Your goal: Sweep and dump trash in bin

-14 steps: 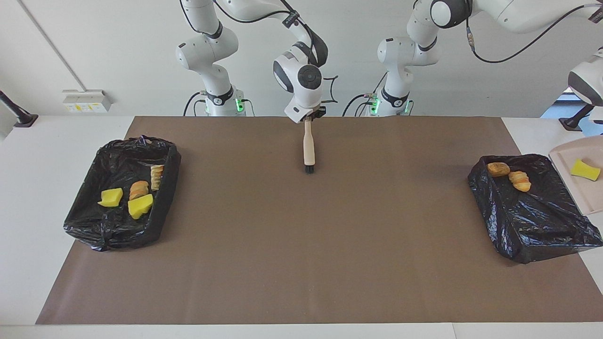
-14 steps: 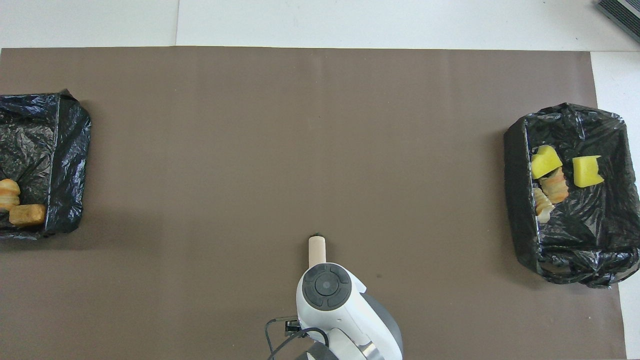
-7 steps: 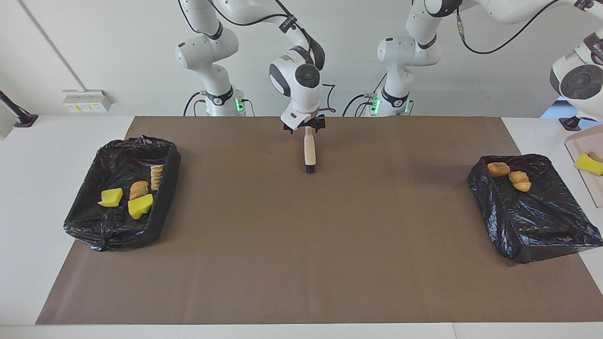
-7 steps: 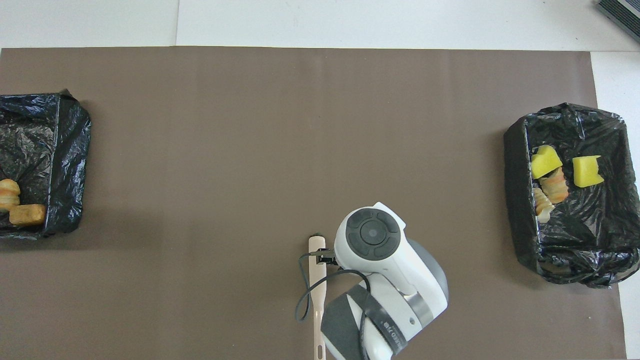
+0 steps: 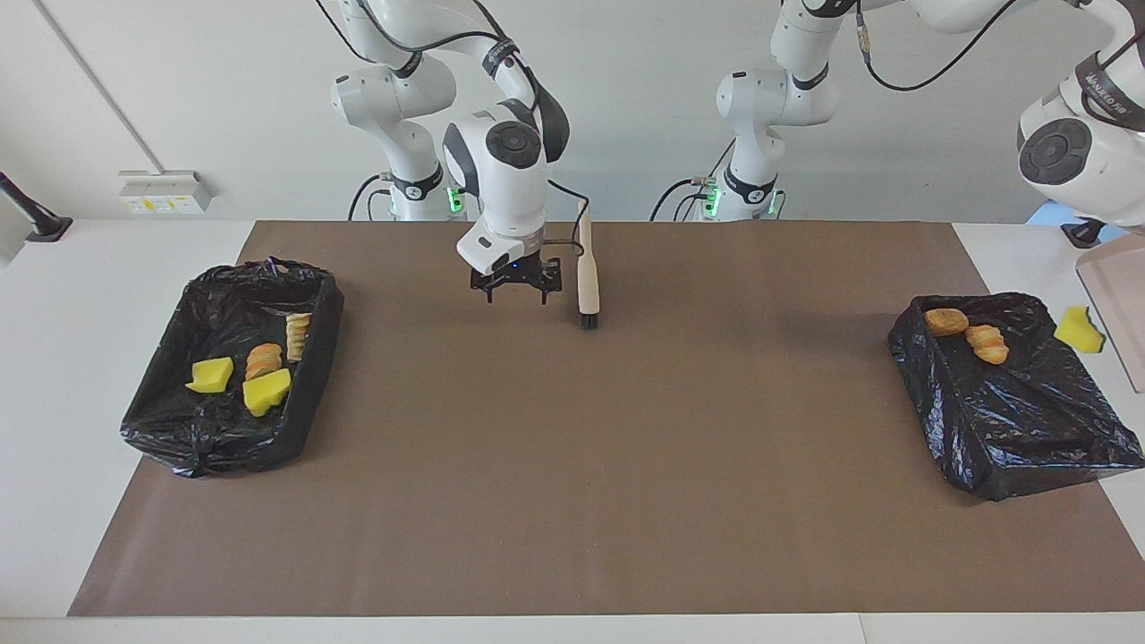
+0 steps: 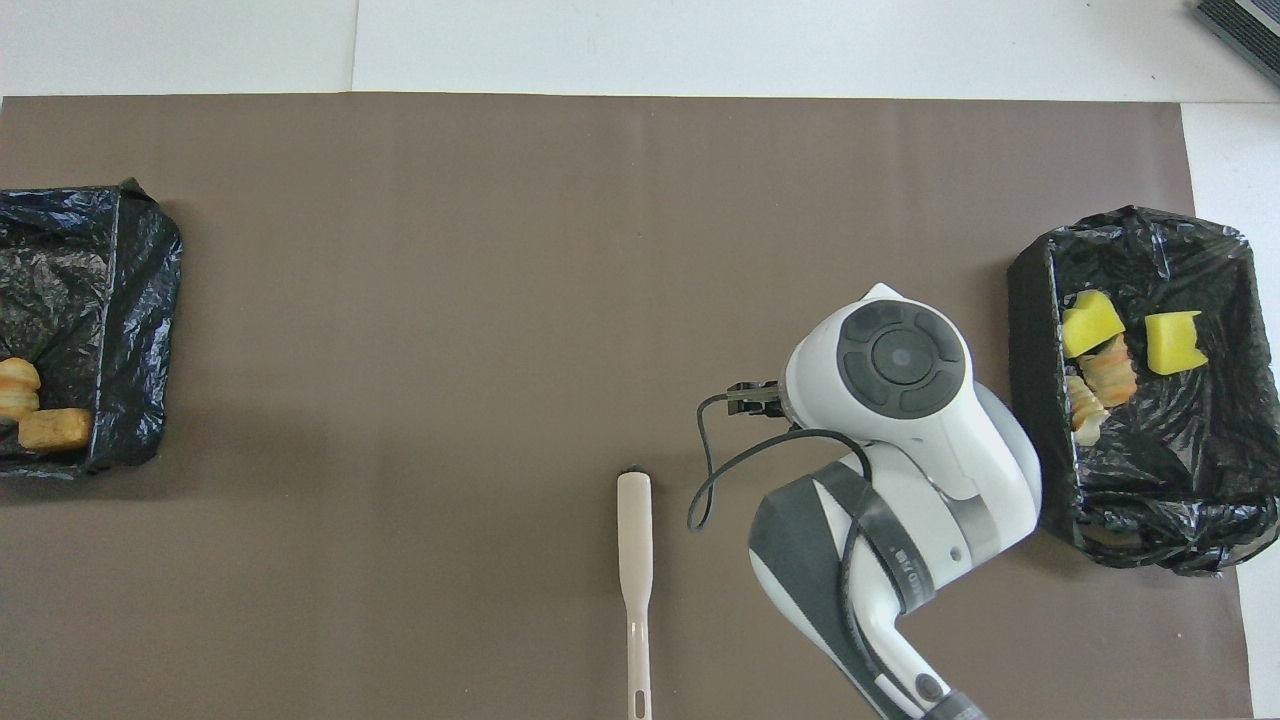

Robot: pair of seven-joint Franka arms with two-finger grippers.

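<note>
Facing view: my right tool hangs wide open and empty over the table, just beside the brush. My left tool is out of frame, closed. One sponge is just off the dustpan lip, beside the bin holding two bread pieces. Four scraps lie in the other bin. Risk: that sponge looks outside the rim, so a tip now could drop it on the table.

left gripper and dustpan cut off.
</note>
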